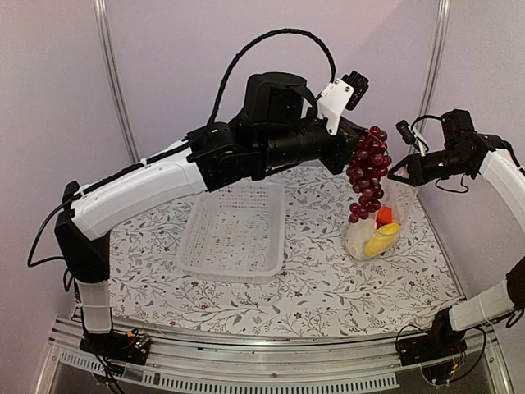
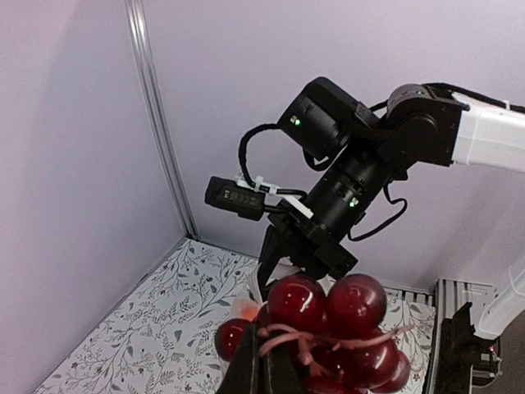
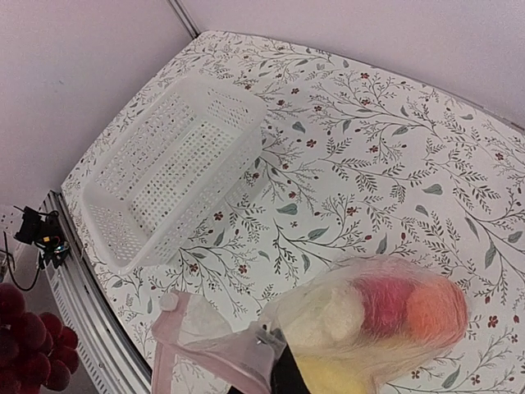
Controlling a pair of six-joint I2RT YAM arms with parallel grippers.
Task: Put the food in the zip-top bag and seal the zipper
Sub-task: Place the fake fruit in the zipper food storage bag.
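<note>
Closest to you, in the left wrist view, the grapes [image 2: 328,316] hang from the left gripper [image 2: 264,365], which is clenched on the top of the bunch. The bunch is in the air on the right, over the bag [image 1: 373,238]. You cannot tell whether its lowest grapes are past the rim.

The right gripper [image 1: 399,174] is pinched on the bag's upper edge and holds it up. The bag's bottom sags on the table [image 1: 328,279], right of the basket [image 1: 234,230]. The other food [image 3: 394,316] sits inside: orange, red, white and yellow pieces.

Watch the mouth. Only one side is held, so the slack film may fold shut, and the bunch could snag the rim and drop outside. If you push down against that film, you may drag it out of the right pinch or tip the bag and spill it. Letting go too high could bounce the grapes off the pile. The zipper is too faint to see, so check that nothing lies across it before sealing.
</note>
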